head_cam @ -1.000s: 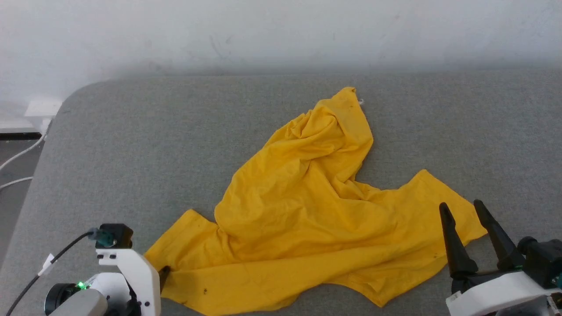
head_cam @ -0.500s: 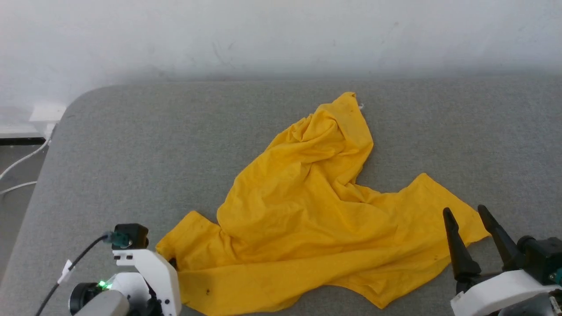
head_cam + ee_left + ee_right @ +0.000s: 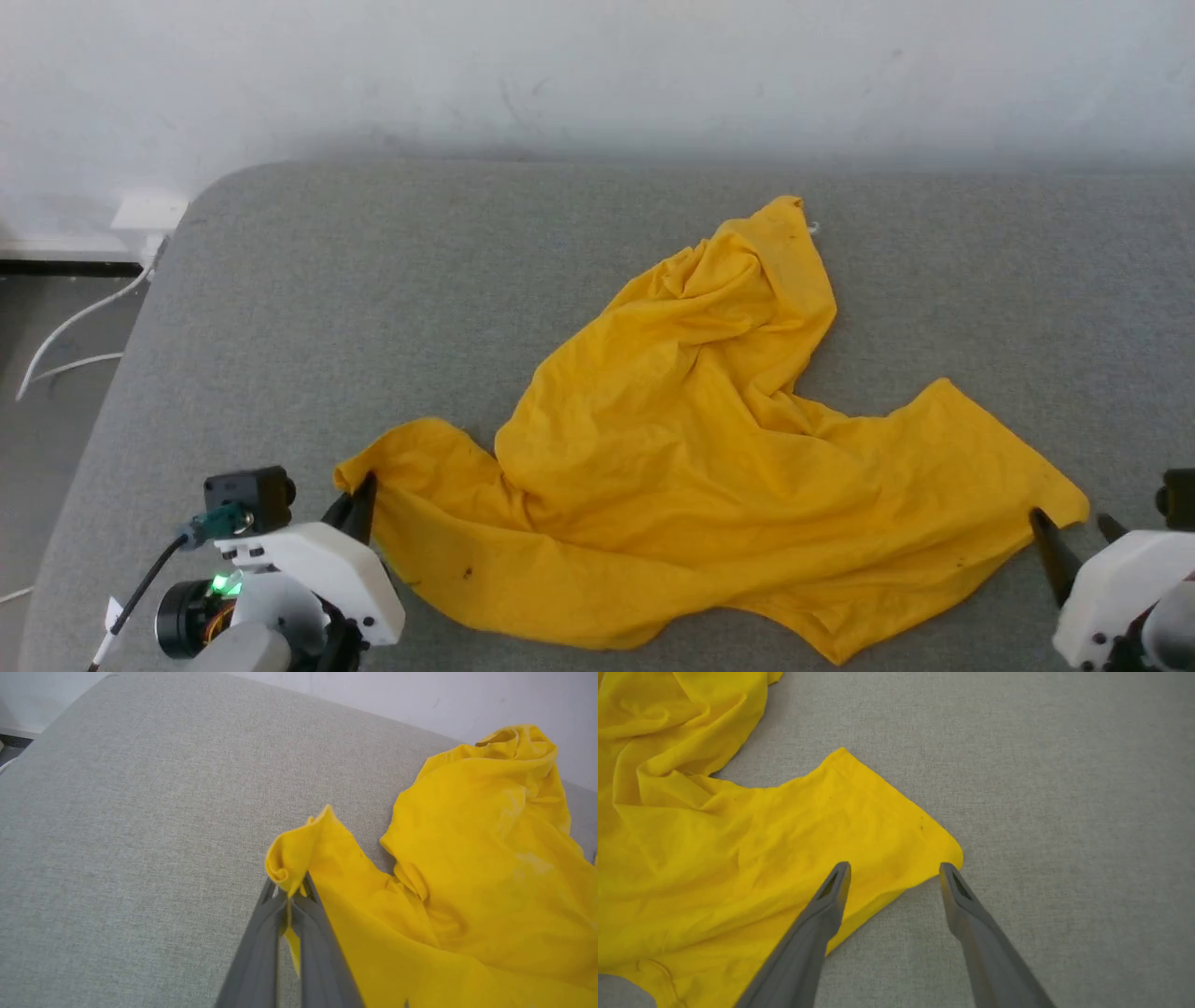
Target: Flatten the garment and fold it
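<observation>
The garment (image 3: 691,467), a crumpled yellow shirt, lies on the grey fabric-covered tabletop (image 3: 373,280), spread between the two sets of jaws; its bulk sits to the right of the left jaws and to the left of the right jaws.

The left jaws are pressed together on one corner of the garment (image 3: 467,858); in the left wrist view their fingers (image 3: 261,942) meet at the tips, a thin sliver of yellow shows in the slit between them, and the pinched cloth curls into a small roll just past the tips; from that grip the cloth runs off to the right of the jaws in loose folds; to the left of the jaws there is bare tabletop.

The right jaws stand wide, holding nothing; in the right wrist view one corner of the garment (image 3: 714,858) lies between the tips; the left finger (image 3: 822,914) crosses over the cloth's edge, while the right finger (image 3: 966,914) has its tip just beside the corner and bare tabletop under the rest of it; whether either tip touches the cloth cannot be told.

Well ahead of both jaws the garment bunches into a narrow rumpled ridge pointing towards the pale wall (image 3: 560,75); a few small dark specks dot the cloth.
</observation>
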